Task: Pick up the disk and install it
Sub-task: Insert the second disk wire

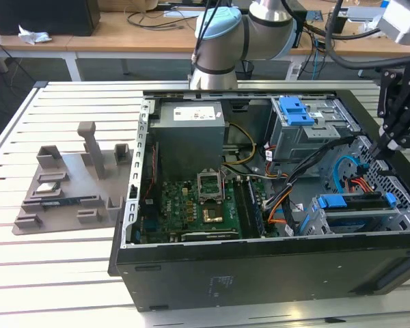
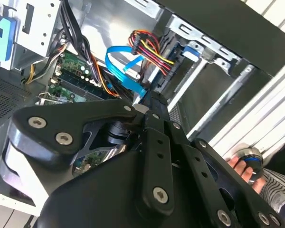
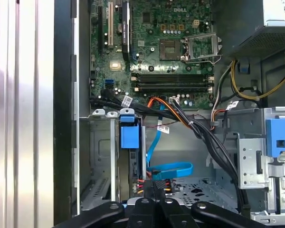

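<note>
White slatted bench point(image 1: 68, 273), desks behind. Open computer case point(image 1: 260, 266) lies on it, motherboard point(image 1: 198, 205) exposed. Gripper point(image 3: 154, 186) sits over the lower drive bay, fingers pressed together, holding nothing. The disk point(image 1: 359, 205) appears already seated edge-on in that bay, blue rails at both ends; in the first wrist view its blue rail tab point(image 3: 128, 135) faces up. Judgement: the insertion looks done or nearly so. To do it well, push squarely on the rail ends, and keep the blue data cable point(image 3: 168, 168) and power leads point(image 2: 149, 47) free.
</note>
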You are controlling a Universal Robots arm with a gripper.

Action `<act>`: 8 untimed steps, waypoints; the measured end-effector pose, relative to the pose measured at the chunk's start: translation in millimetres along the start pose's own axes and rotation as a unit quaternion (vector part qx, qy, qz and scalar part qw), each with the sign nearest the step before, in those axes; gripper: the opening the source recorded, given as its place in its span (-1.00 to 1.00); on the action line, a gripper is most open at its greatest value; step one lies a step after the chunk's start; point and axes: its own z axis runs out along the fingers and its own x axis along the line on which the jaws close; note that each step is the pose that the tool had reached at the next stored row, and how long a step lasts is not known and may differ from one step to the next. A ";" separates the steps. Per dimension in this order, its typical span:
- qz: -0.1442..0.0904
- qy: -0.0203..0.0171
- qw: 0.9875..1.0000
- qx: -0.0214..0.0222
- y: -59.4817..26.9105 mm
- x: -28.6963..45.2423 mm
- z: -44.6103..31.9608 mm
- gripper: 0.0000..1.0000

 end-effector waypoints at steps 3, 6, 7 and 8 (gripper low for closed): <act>0.000 0.000 1.000 0.000 -0.1 -4.0 8.0 -0.79; 0.000 0.000 1.000 0.000 -0.1 -4.1 8.3 -0.79; 0.000 0.000 1.000 0.000 -0.1 -4.1 8.4 -0.77; 0.000 0.000 1.000 0.000 -0.1 -4.0 8.7 -0.77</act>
